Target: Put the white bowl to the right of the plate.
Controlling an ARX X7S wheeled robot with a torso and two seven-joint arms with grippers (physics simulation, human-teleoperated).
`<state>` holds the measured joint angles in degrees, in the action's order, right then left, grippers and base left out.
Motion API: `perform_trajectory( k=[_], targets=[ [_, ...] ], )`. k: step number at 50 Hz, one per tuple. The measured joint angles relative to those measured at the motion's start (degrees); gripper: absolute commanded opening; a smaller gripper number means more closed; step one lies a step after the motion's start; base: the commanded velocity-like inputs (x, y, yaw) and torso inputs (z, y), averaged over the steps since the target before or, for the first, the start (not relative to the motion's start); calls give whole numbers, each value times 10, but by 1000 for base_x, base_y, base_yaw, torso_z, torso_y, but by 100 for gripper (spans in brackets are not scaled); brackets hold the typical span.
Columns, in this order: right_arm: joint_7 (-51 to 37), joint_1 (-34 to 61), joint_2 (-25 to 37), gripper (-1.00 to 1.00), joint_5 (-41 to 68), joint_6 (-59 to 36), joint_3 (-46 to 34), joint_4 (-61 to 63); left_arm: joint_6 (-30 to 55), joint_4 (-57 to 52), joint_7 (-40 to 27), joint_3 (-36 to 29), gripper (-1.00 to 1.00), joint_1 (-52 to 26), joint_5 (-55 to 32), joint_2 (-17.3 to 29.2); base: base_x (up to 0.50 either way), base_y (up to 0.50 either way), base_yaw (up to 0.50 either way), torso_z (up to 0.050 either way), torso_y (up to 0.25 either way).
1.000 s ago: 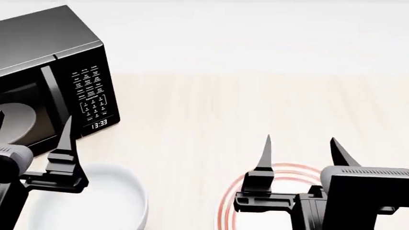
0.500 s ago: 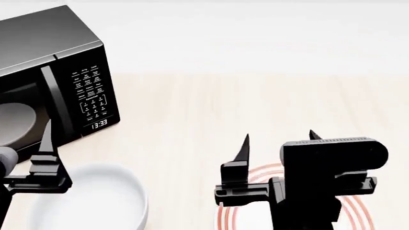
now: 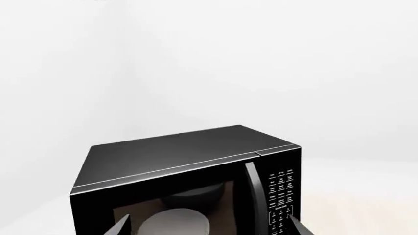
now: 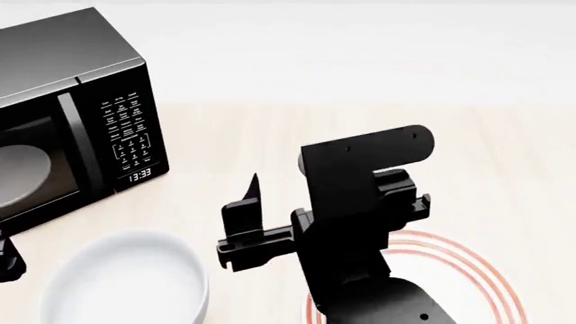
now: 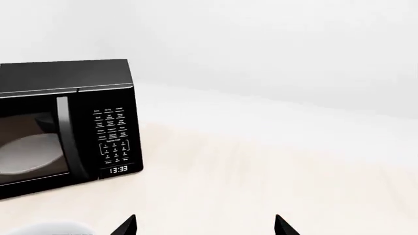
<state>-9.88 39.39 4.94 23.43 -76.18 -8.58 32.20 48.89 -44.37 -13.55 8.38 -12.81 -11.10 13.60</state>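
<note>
Pale wood-grain surface (image 4: 270, 135) runs back to a blank white wall, with a black microwave (image 4: 72, 115) standing at its far left corner and the two task items close to the robot. In the head view the right gripper (image 4: 306, 209) hangs over the near part of the surface with its jaws spread wide and holding nothing; the right wrist view shows both finger tips well apart with only bare wood between them. The white bowl (image 4: 126, 280) sits on the surface to the outside of the leftward jaw, near it but apart, while the plate (image 4: 468, 263) with its red rings lies beneath and behind the gripper's body, partly hidden by the arm. So the bowl now lies left of the plate, and the job looks barely begun: the step in hand is the approach to the bowl. To do it well, the jaws should probably come over the nearest part of the bowl's rim, one finger inside the wall and one outside, and descend squarely before closing, since the thick smooth wall could slip from a shallow or slanted pinch. Of the left gripper (image 4: 7, 260) only a dark sliver shows, beside the bowl, and its wrist view shows two tips far apart against the microwave, so it too looks released and empty.
</note>
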Motion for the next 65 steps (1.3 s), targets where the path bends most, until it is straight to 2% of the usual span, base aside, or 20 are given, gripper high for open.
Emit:
perform_trajectory(
  k=[6, 14, 24, 33, 49, 65],
  targets=[
    [-68, 37, -21, 100, 59, -47, -12, -35, 3, -12, -5, 17, 100, 8, -2, 3, 0, 0, 0, 0, 0],
    [-194, 90, -36, 100, 201, -71, -41, -119, 9, -26, -11, 39, 100, 17, -5, 8, 0, 0, 0, 0, 0],
    [-317, 160, -43, 100, 362, -47, -87, -263, 6, -31, -16, 57, 100, 30, -4, 12, 0, 0, 0, 0, 0],
    [-390, 228, -46, 100, 490, 1, -152, -410, 5, -35, -19, 67, 100, 39, -6, 14, 0, 0, 0, 0, 0],
    [-405, 334, -48, 100, 665, 121, -346, -627, 6, -44, -21, 79, 100, 47, -14, 16, 0, 0, 0, 0, 0],
    [-336, 422, -49, 100, 924, 277, -665, -754, 2, -52, -24, 82, 100, 56, -20, 17, 0, 0, 0, 0, 0]
  ],
)
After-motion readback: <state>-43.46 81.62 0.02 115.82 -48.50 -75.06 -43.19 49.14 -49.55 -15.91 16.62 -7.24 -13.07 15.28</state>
